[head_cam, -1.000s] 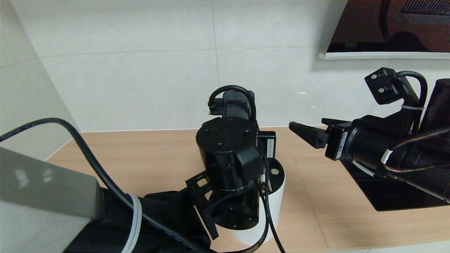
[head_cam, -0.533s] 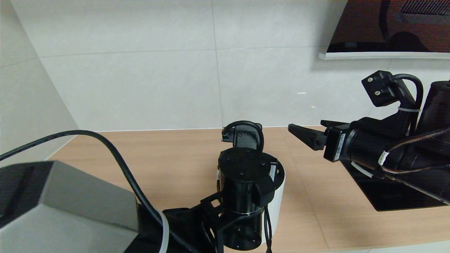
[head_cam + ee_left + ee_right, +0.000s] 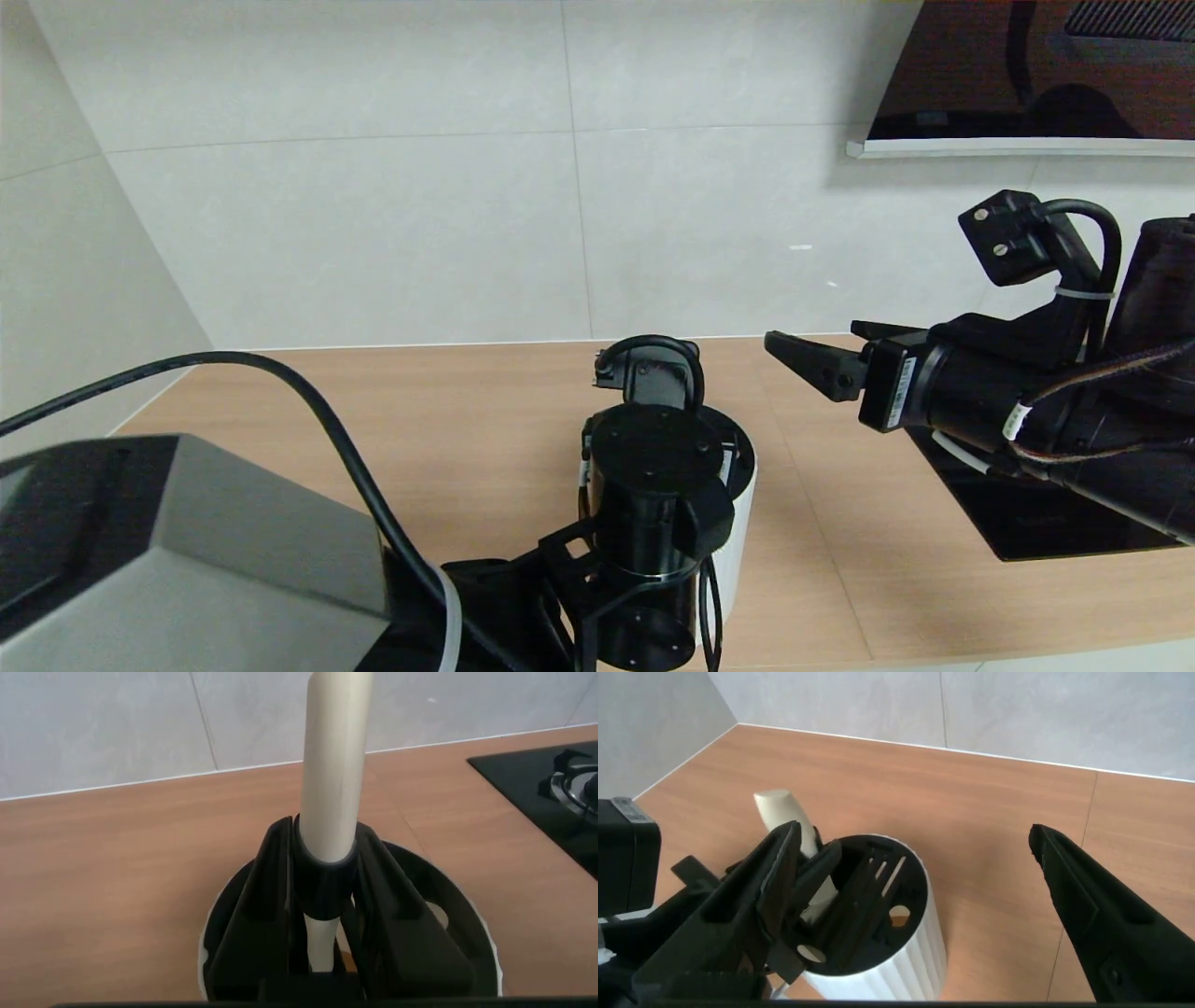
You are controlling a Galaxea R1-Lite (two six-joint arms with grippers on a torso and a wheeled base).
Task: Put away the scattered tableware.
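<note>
Near the front edge of the counter (image 3: 420, 420) stands the white holder (image 3: 742, 523). The left gripper (image 3: 327, 873) sits directly above its slotted black insert (image 3: 864, 905), fingers clamped on the cream utensil handle (image 3: 336, 756). The handle's long axis runs near upright, and its lower end appears to be already inside the insert, so the coming release should need only a straight drop. Compared with one second earlier, the left wrist is lower over the holder. Farther back and to the right, the right gripper (image 3: 913, 840) hovers empty, jaws apart, above the bare counter and apart from the holder
</note>
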